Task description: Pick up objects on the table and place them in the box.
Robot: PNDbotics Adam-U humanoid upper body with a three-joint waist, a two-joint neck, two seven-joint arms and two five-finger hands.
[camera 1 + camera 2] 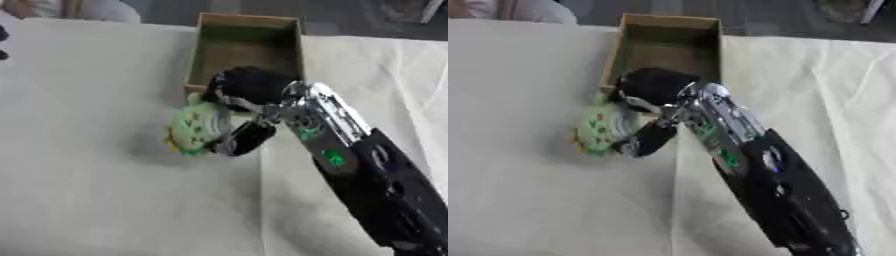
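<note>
- Left eye view shows one arm only: the right arm (pixel 367 170) comes up from the lower right corner and slants toward the middle of the table (pixel 96 190), black along the forearm, silver nearer the wrist, with small green marks on it.
- At its end the right hand (pixel 249 90) is bent over to the left, its black back turned up toward the camera and hanging across the near edge of the box (pixel 203 40).
- Its fingers (pixel 252 137) curl down and around the right side of a green toy (pixel 194 129); the hand is grasping that toy, with one dark finger lying against its lower right edge.
- The green toy is round and flattish, pale green with darker green markings and a bit of yellow at its lower left rim. It stands tilted on edge, its broad face turned up toward the camera; I cannot make out a clear long axis on it.
- The toy sits just in front of the box's near left corner, outside it, at the table's cloth; whether it touches the cloth I cannot tell.
- Count: one green toy, one box, one robot hand in sight.
- The box is an open brown cardboard one, its long side running across the table from left to right.
</note>
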